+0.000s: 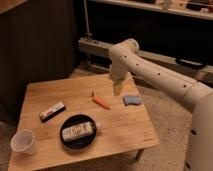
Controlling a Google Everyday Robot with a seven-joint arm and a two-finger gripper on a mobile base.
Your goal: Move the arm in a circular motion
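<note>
Sweeping the arm (150,70) above the tabletop (125,125), circle's progress unreadable from here.
My hand (118,89) hangs between carrot (101,102) and sponge (132,100); I cannot tell its state.

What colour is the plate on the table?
Black plate, camera view; the arm holds its gripper above the table.

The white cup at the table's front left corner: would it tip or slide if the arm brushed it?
The cup looks light and upright near the table edge, so probably slides or tips off. The gripper hangs far away, between the carrot and the sponge.
</note>
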